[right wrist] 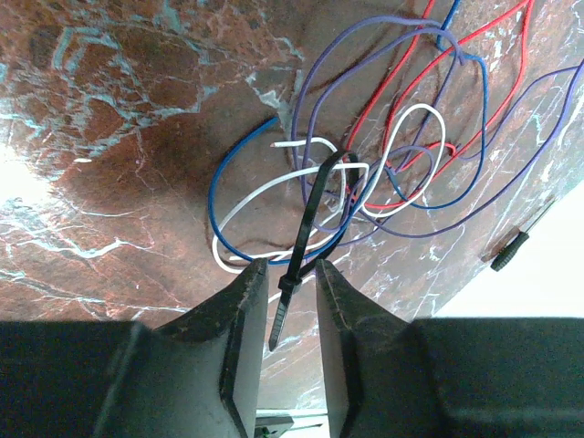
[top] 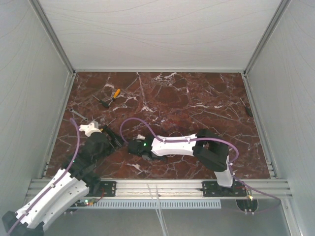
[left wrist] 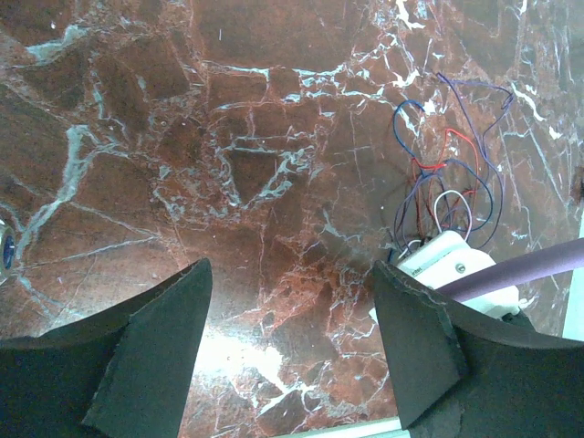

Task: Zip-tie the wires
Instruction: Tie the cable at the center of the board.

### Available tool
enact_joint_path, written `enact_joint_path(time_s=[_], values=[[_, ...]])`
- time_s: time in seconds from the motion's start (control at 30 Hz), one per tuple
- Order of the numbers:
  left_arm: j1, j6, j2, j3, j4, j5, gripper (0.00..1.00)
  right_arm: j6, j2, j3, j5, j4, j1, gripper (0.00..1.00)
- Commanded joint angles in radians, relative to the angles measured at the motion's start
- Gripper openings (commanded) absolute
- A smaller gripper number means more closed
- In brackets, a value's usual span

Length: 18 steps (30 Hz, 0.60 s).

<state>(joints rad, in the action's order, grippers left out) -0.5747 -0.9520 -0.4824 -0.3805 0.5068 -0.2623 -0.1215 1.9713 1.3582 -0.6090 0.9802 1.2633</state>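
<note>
Black zip tie [right wrist: 306, 233] looped around wires [right wrist: 383, 173], tail between right gripper [right wrist: 285, 274] fingers, contact unclear; pull toward 6 o'clock. Left gripper [left wrist: 292, 301] open, empty.

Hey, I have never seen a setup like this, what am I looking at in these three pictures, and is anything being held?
These are two robot arms bolted to the near edge of a marble table. One picture looks down from overhead; the other two come from cameras on each wrist. The left pincer stands wide open over bare marble, holding nothing. The right pincer reaches toward a loose tangle of thin wires, blue, red, purple and white. A black zip tie loops through them, its tail lying between the narrowed pincer fingers; whether they grip it yet is unclear. An orange-handled tool lies farther back.
</note>
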Motion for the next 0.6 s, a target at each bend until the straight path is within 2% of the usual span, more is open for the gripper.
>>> enact_joint_path(time_s=[0.0,0.2,0.57], values=[[0.005,-0.018,0.018,-0.012,-0.029,-0.011,0.71,-0.006,0.017,0.019,-0.036,-0.01,0.013,0.23],[0.004,-0.016,0.019,-0.012,-0.03,-0.009,0.71,-0.007,0.028,0.02,-0.057,-0.005,0.014,0.2],[0.004,-0.015,0.028,-0.01,-0.03,-0.006,0.71,-0.018,0.029,0.035,-0.084,0.0,0.012,0.08]])
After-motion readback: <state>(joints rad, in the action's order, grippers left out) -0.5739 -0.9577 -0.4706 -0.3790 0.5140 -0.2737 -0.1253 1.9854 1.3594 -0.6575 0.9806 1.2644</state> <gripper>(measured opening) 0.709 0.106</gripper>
